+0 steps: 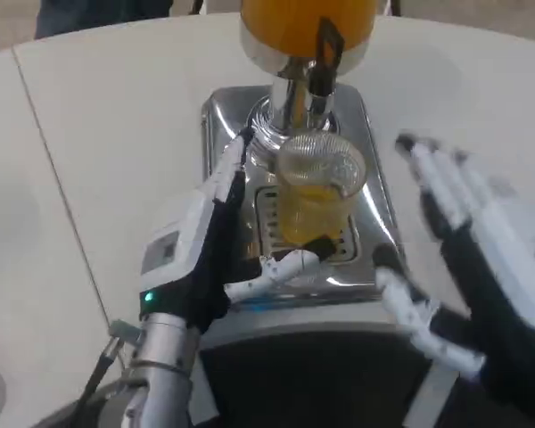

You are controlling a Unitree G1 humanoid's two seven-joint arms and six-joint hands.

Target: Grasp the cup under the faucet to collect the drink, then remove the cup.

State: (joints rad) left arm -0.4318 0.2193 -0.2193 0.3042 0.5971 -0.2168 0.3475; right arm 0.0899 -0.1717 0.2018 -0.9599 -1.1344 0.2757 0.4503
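Left of the cup (316,192), the left hand (201,254) is open to grasp it, fingers along its side and thumb across its base. The cup stands on the dispenser's steel tray (366,259), under the faucet (308,94); it is clear, ribbed plastic, roughly half full of orange drink. Above the cup, the orange tank (290,22) is cut off by the top edge. Right of the cup, apart from it, the right hand (473,259) is blurred, released, fingers spread over the white tabletop (116,116).

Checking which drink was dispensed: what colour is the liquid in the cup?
Yellow-orange, in the clear ribbed cup, head view.
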